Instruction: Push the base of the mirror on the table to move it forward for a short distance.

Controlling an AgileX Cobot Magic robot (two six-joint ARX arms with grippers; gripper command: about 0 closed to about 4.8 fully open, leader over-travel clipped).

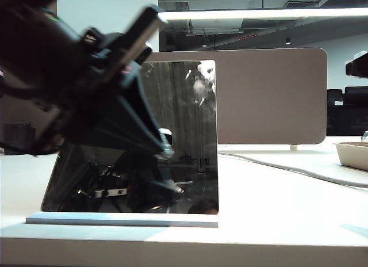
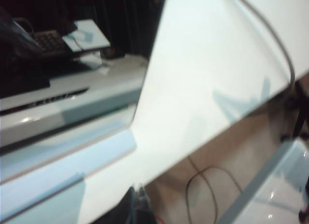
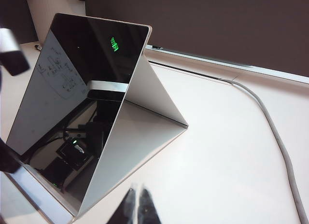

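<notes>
The mirror [image 1: 172, 134] stood tilted on its base [image 1: 121, 220] near the table's [image 1: 276, 209] front edge. The left gripper [image 1: 164, 143] hung close before the glass, nearer than the right gripper [image 3: 136, 209], which sat behind it; both grippers' jaws were shut

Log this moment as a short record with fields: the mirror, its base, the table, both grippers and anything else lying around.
mirror: dark reflective frameless panel, tilted, standing on its foot
base: thin flat white rectangular slab, flat on the table near the front edge
table: large smooth white desk surface
left gripper: just off the slab's corner; shut
right gripper: well above the table, off to the right of the mirror, fingertips together
other: grey cable across the table; beige-brown divider panel behind; beige tray at far right
</notes>
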